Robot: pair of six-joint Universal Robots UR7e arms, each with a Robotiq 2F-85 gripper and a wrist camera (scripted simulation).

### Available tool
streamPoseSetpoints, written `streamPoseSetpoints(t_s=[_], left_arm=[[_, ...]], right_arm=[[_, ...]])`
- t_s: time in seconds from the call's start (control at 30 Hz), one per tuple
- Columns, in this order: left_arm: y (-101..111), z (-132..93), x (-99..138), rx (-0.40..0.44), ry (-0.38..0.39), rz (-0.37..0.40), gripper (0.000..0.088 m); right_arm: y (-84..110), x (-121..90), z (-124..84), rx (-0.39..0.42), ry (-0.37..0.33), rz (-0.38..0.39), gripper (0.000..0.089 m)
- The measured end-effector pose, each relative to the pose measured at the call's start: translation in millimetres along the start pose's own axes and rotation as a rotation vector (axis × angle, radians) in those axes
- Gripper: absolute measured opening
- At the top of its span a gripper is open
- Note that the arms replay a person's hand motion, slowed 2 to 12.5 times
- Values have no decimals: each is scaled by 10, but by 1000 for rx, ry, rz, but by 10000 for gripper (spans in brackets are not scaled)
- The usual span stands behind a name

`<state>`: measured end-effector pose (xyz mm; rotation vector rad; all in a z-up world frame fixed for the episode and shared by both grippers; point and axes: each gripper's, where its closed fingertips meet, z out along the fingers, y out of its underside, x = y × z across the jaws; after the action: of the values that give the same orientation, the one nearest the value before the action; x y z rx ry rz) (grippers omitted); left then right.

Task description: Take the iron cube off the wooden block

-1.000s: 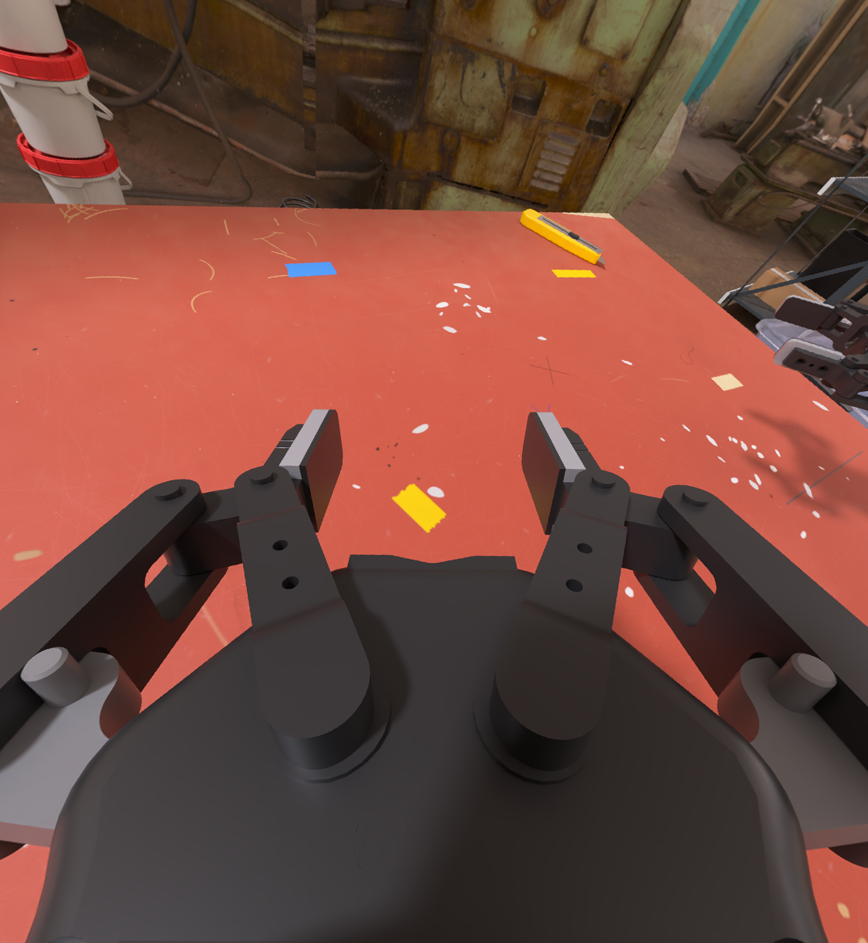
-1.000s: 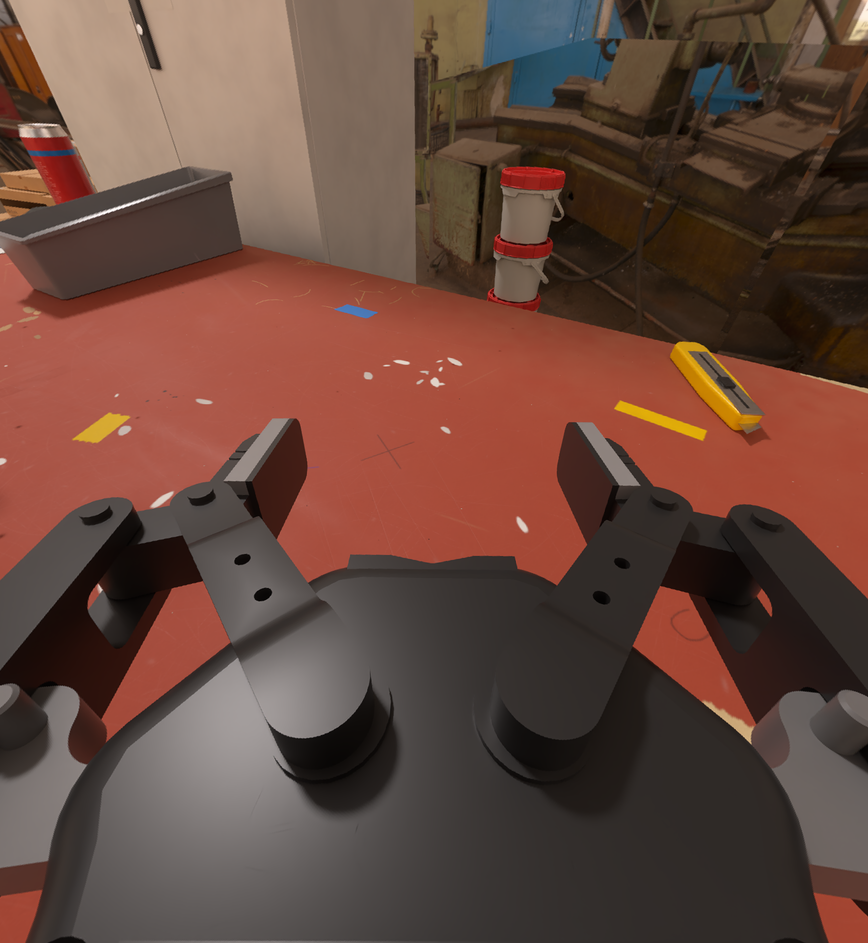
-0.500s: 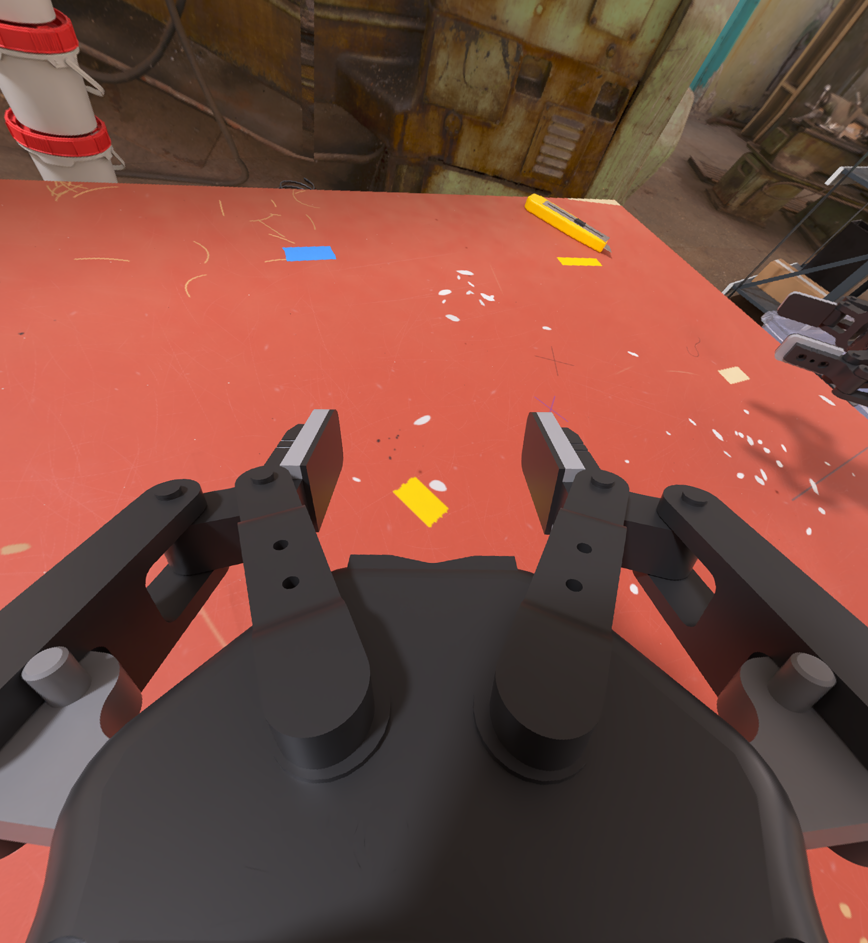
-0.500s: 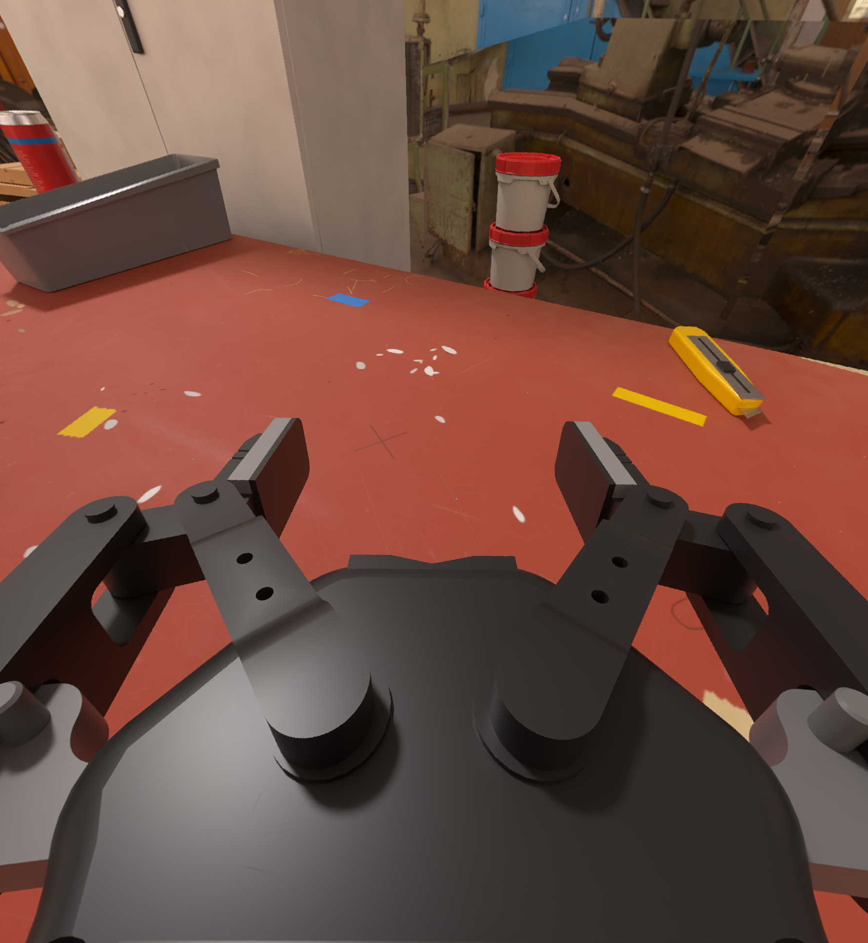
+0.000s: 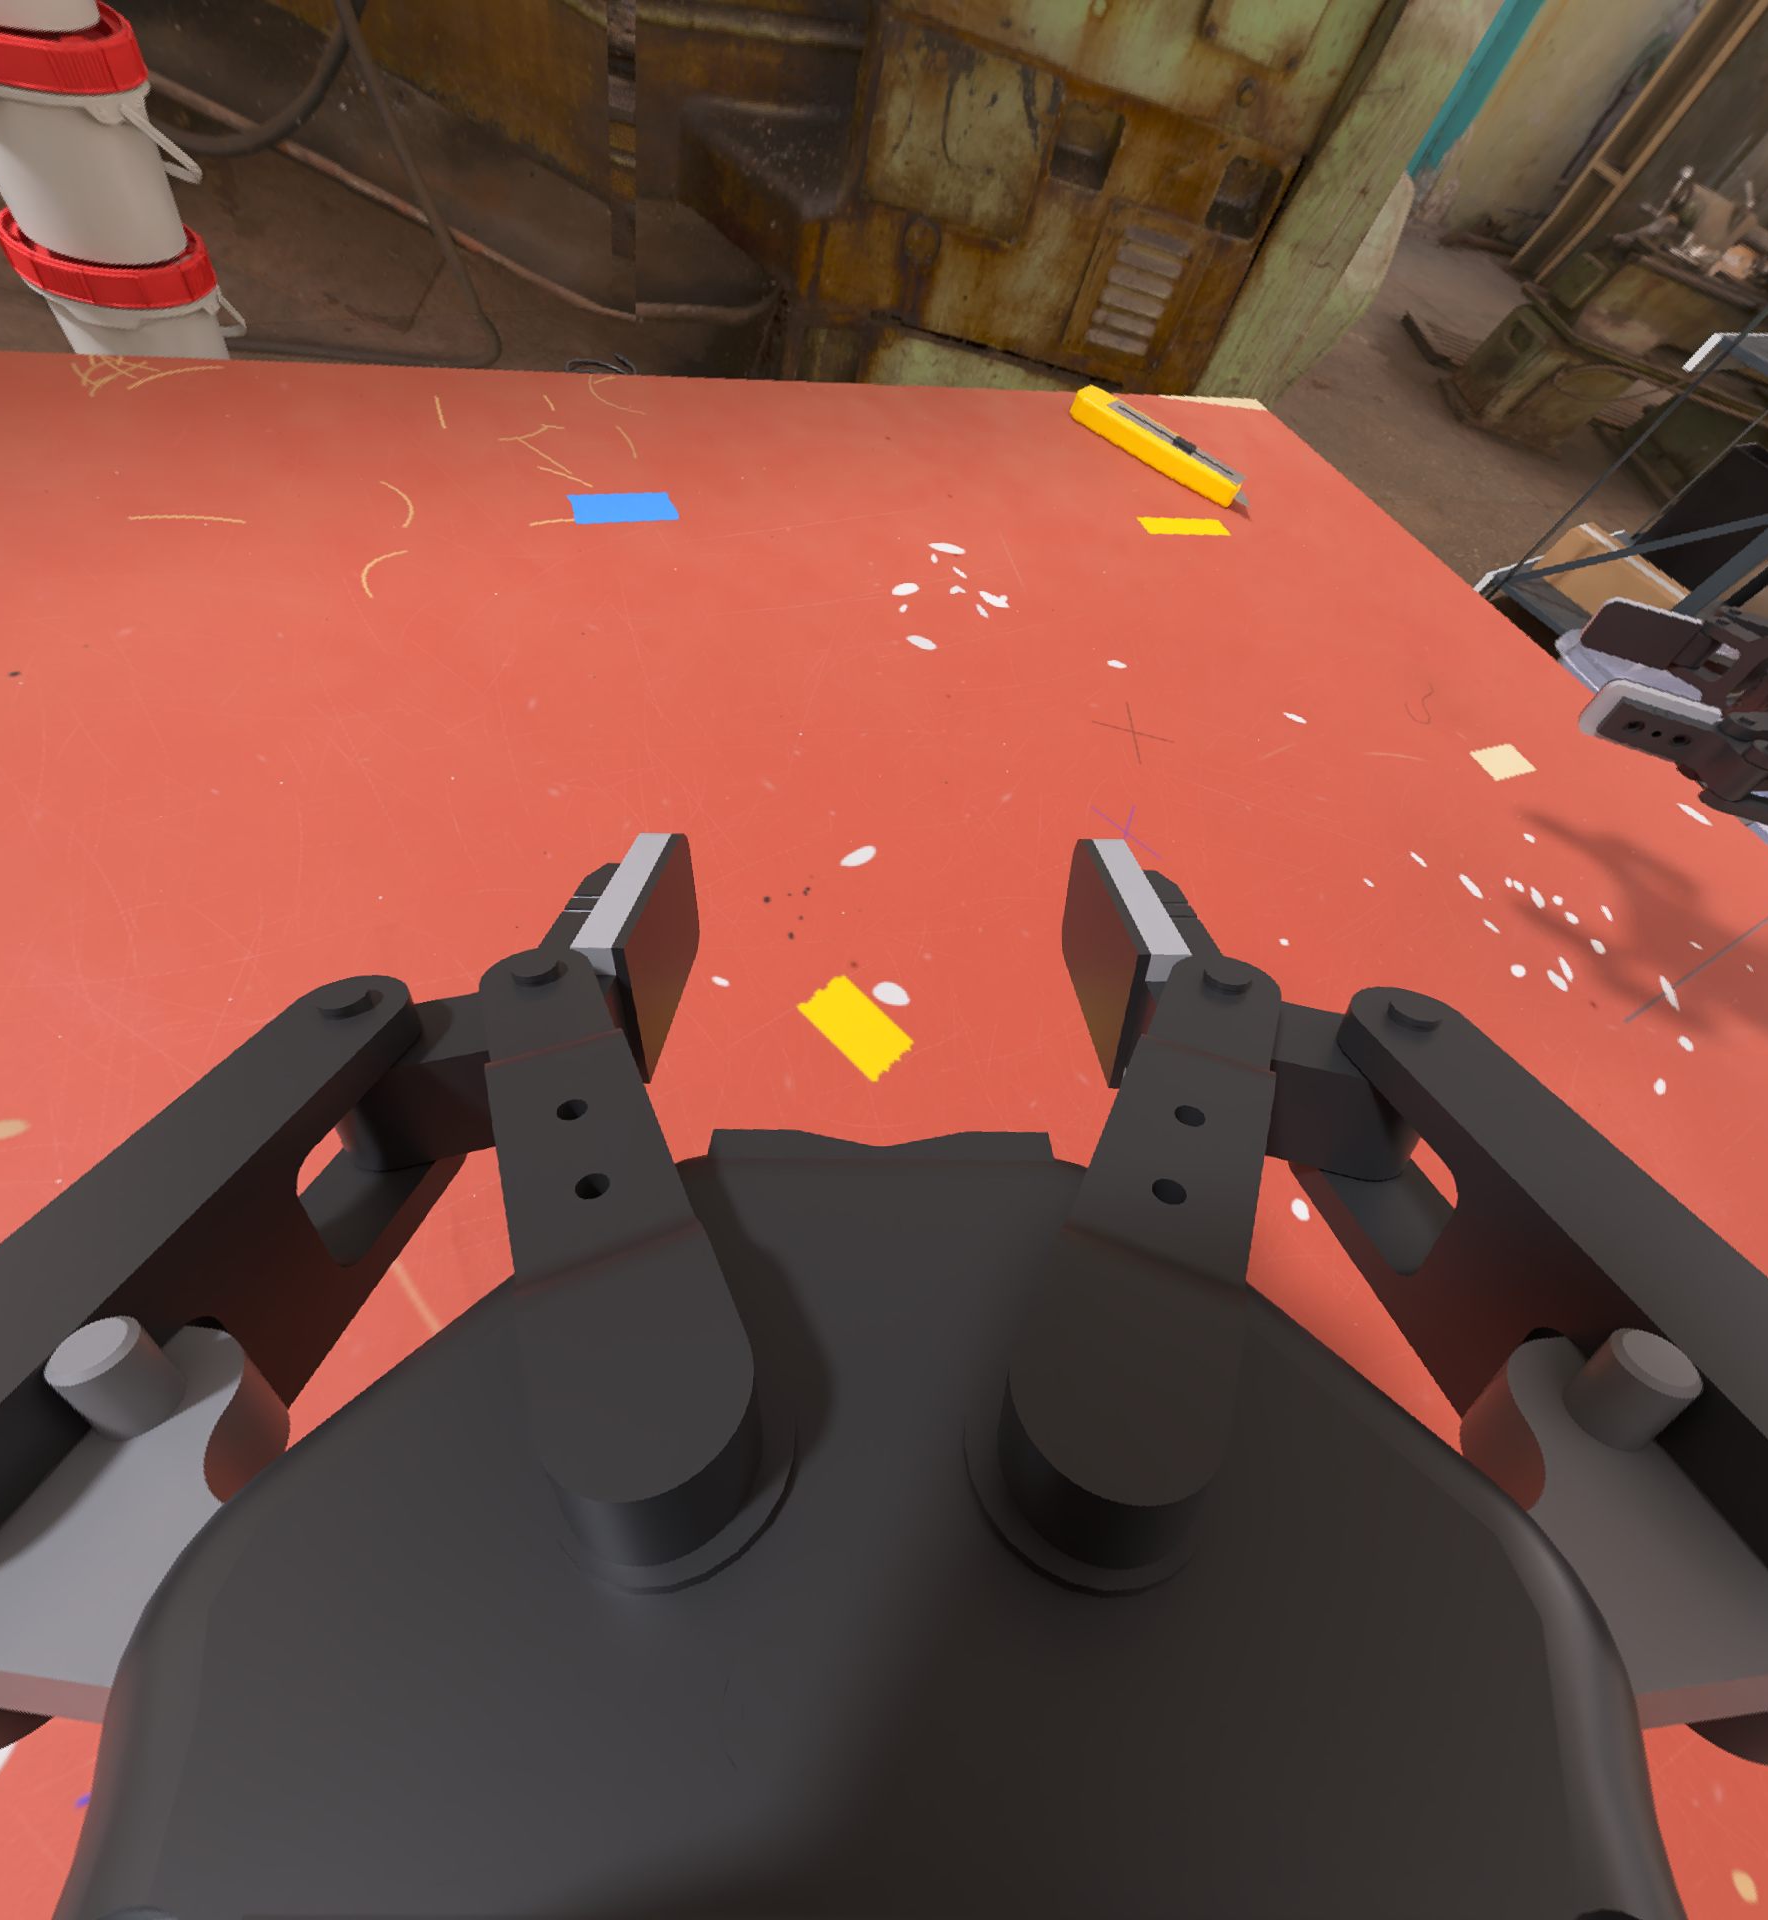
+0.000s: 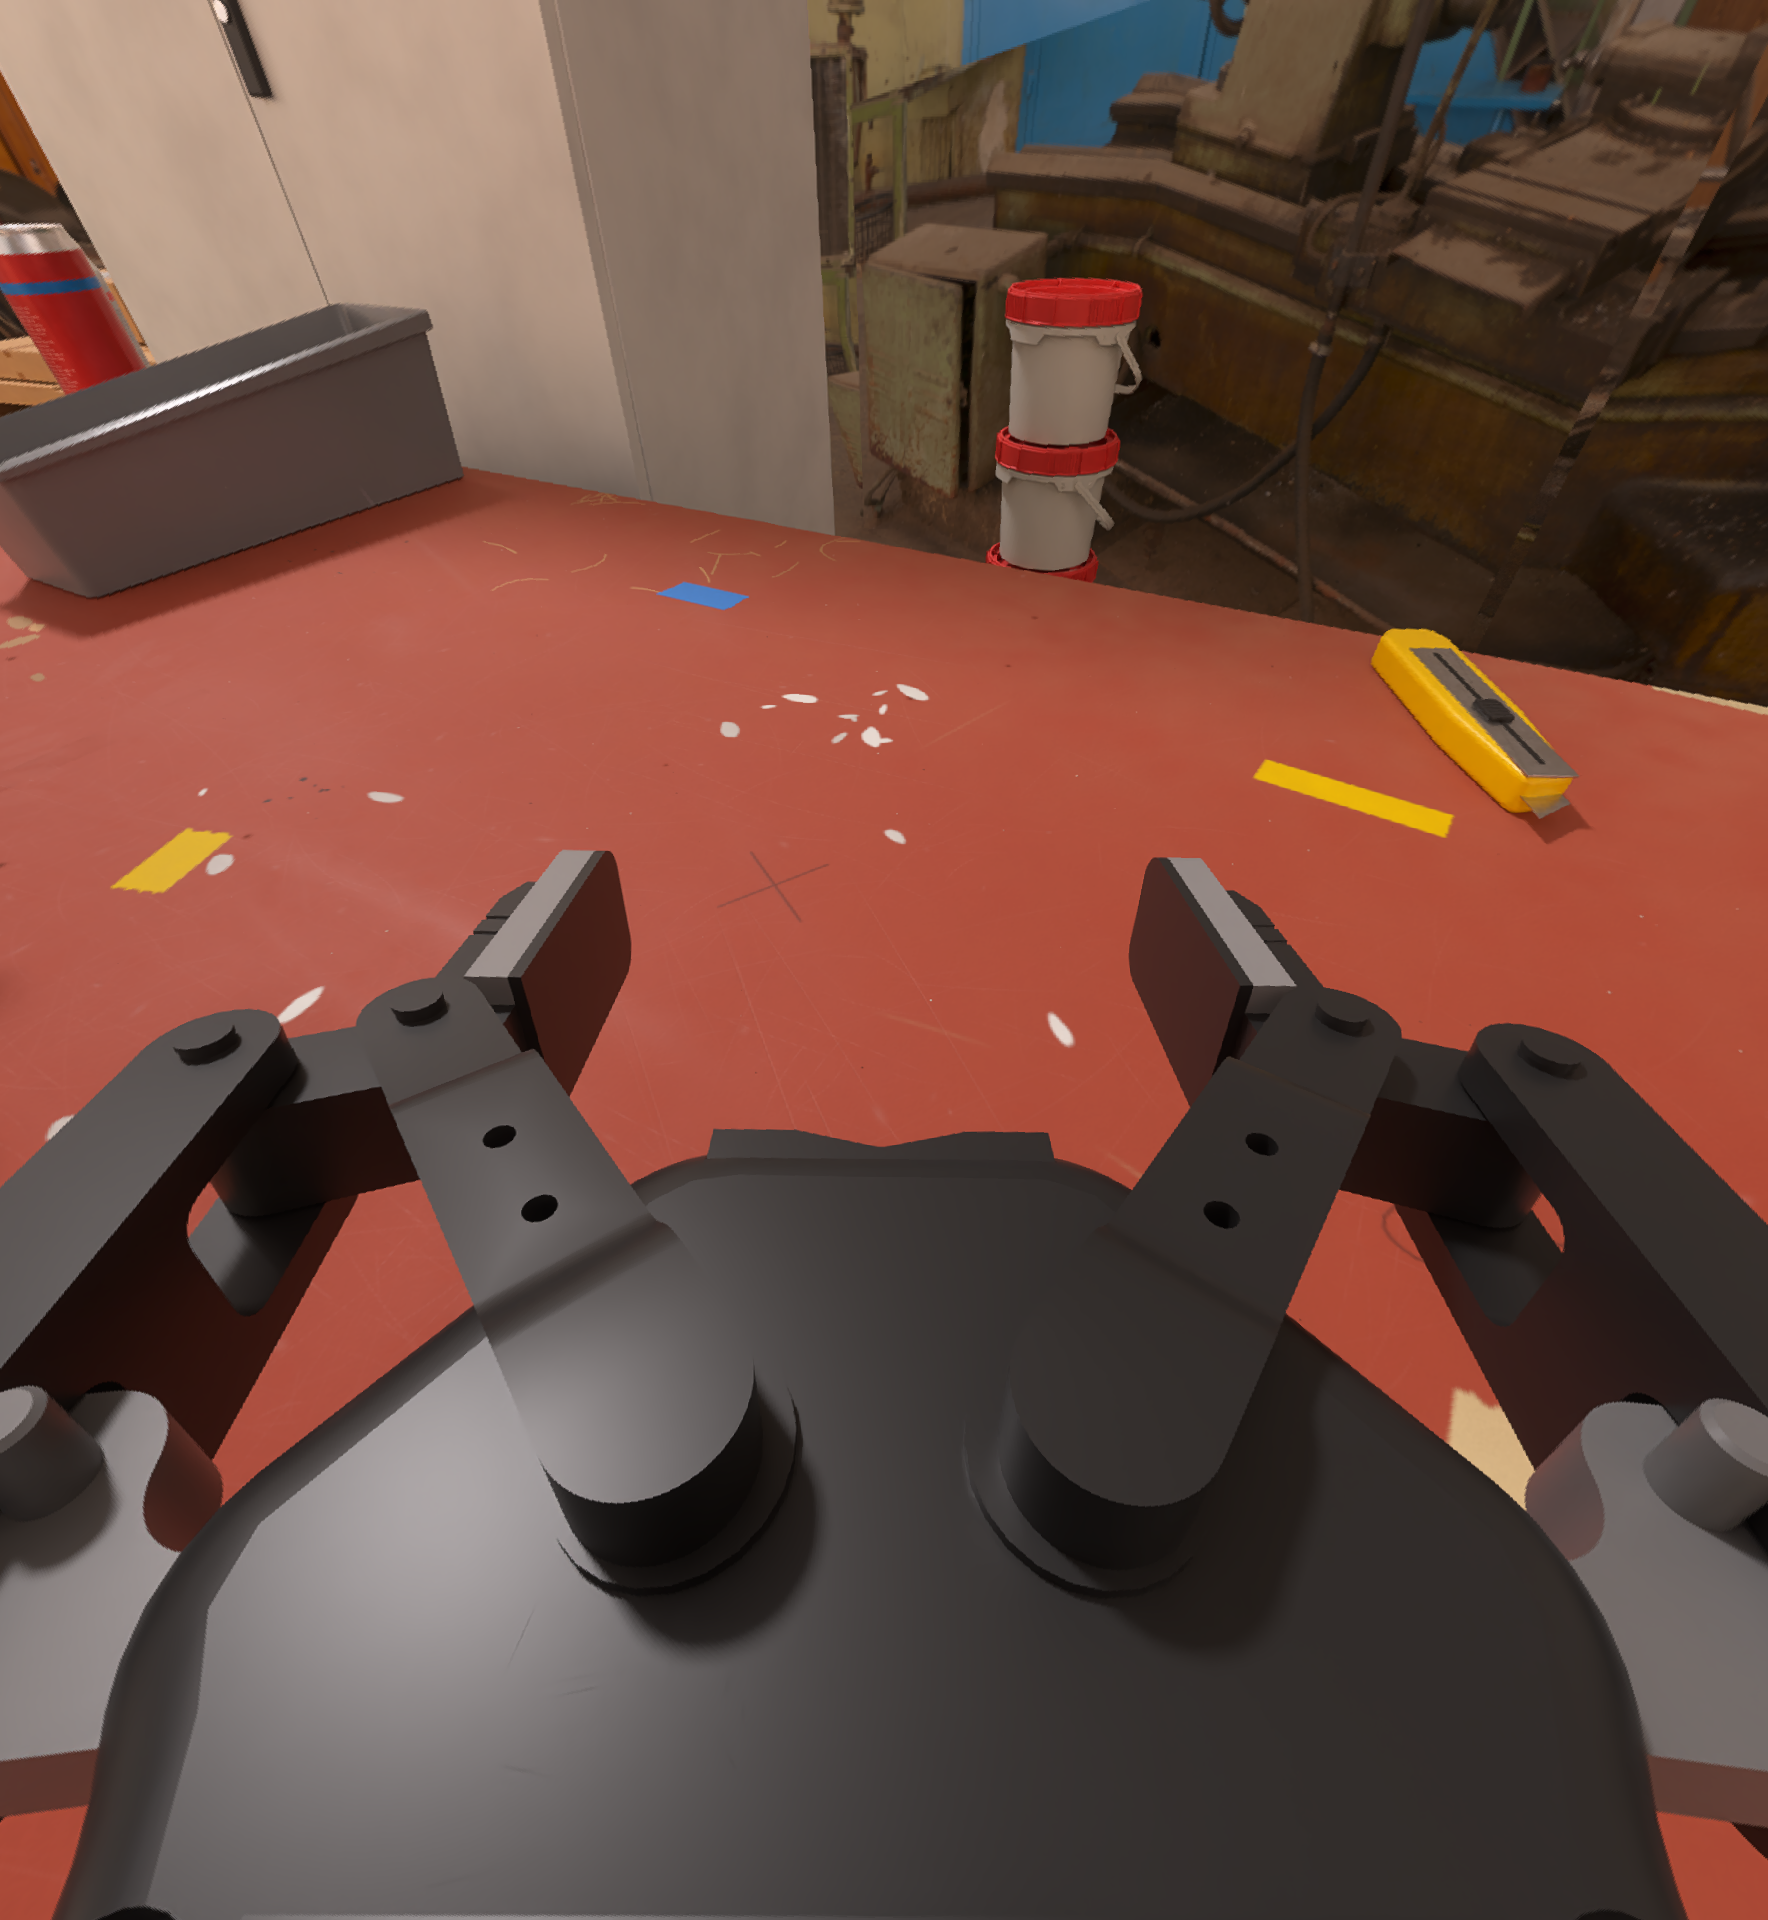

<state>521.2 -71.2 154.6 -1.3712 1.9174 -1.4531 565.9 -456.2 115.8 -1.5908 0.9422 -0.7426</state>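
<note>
Neither the iron cube nor the wooden block shows in either view. My left gripper (image 5: 880,914) is open and empty above the red table (image 5: 340,727), over a yellow tape mark (image 5: 854,1027). My right gripper (image 6: 880,935) is open and empty above the same table (image 6: 444,727), near a faint pencilled cross (image 6: 774,885). The right gripper also shows in the left wrist view (image 5: 1732,717) at the right edge, above the table's side.
A yellow utility knife (image 5: 1155,445) (image 6: 1472,717) lies near the far table edge, beside a yellow tape strip (image 6: 1353,798). A grey bin (image 6: 205,447) stands at the far left in the right wrist view. Stacked white buckets with red lids (image 6: 1062,426) stand beyond the table.
Both wrist views have shifted a little: the table marks have slid slightly in each. The right gripper stands at about the same place in the left wrist view at the right edge. Both grippers stay open.
</note>
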Motion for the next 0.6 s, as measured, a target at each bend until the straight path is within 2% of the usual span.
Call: streamPoseSetpoints(t_s=[0.6], left_arm=[[92,98,-29,-23,7,-28,631]], right_arm=[[57,57,14,-21,11,24,825]])
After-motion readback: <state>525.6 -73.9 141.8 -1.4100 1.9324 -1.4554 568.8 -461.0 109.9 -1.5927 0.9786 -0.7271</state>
